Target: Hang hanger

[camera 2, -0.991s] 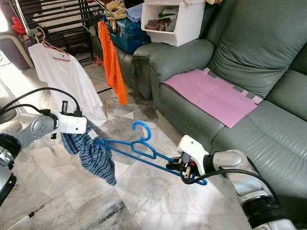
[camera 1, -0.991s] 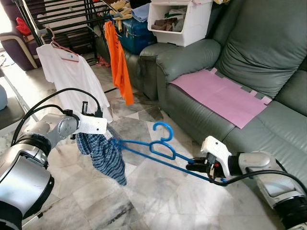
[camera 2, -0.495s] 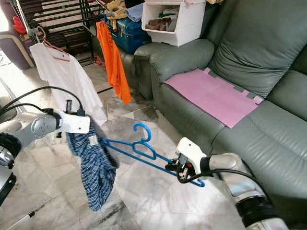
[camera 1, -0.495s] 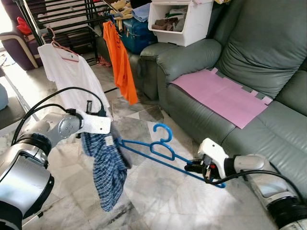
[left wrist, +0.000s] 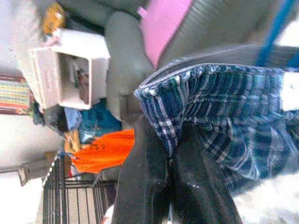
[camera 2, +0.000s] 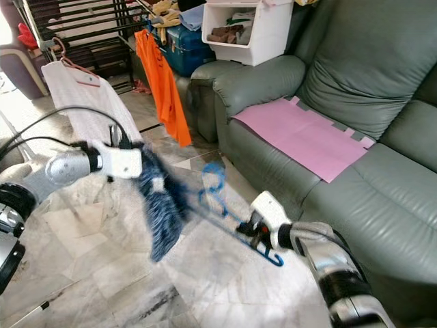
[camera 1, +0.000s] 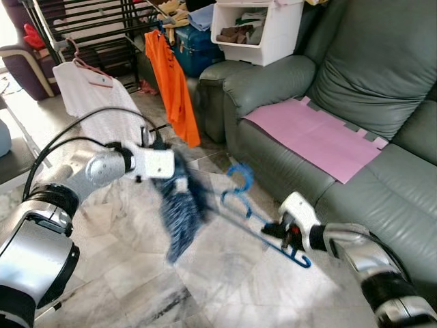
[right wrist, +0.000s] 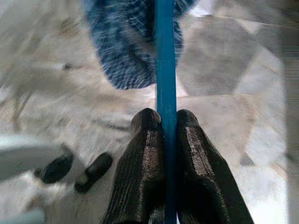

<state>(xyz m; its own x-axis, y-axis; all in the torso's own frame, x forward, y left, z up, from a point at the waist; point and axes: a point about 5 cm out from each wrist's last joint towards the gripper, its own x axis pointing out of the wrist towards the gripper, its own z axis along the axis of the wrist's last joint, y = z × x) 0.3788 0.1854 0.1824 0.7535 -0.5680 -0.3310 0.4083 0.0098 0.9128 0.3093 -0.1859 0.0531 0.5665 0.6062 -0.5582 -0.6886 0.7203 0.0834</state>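
Note:
A blue plastic hanger (camera 1: 240,198) hangs low over the marble floor in front of the sofa, blurred by motion. My right gripper (camera 1: 276,231) is shut on its upper, sloping bar. A blue checked garment (camera 1: 181,205) is draped on the hanger's far end. My left gripper (camera 1: 179,169) is shut on the garment's waistband (left wrist: 187,93). A black clothes rack (camera 1: 95,27) stands at the back left, with a white shirt (camera 1: 95,102) on a pink hanger and an orange garment (camera 1: 172,89) hanging from it.
A grey-green leather sofa (camera 1: 341,89) runs along the right, with a pink sheet (camera 1: 314,137) on its seat. A white open-front bin (camera 1: 256,27) sits on the sofa arm beside a blue case (camera 1: 194,48). A dark red chair (camera 1: 24,61) stands far left.
The left arm has swung the garment up and toward the rack and sofa. The checked cloth has bunched closer to the hanger's hook and now blurs with motion.

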